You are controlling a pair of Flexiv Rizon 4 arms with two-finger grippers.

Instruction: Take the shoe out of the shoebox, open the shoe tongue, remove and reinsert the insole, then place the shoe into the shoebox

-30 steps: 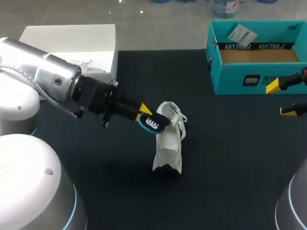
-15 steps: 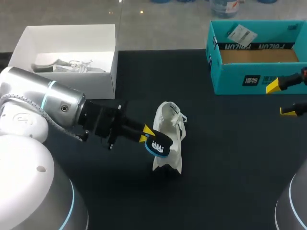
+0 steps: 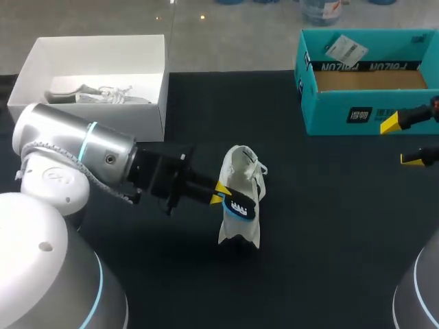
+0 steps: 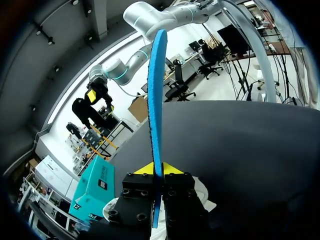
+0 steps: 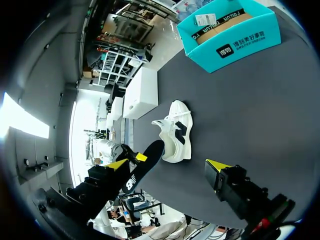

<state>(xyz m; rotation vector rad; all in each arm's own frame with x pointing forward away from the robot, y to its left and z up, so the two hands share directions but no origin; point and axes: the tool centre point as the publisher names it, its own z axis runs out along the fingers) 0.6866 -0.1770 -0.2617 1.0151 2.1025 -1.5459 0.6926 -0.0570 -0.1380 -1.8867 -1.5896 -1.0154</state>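
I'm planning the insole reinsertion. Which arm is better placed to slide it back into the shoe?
Left. The left tool is shut on the insole beside the shoe; the right tool hangs open by the teal shoebox, away from both.

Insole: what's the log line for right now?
left tool: shut on insole | shoe: on table, beside insole | right tool: open, empty

Far right, teal box [image 3: 329, 113]: white sticker [image 3: 346, 49] inside, dark lettering along the flap, white-on-black patch on the front; print not transcribed. White logo marks on insole [image 3: 241, 203]; dark side emblem on shoe [image 5: 176, 131].
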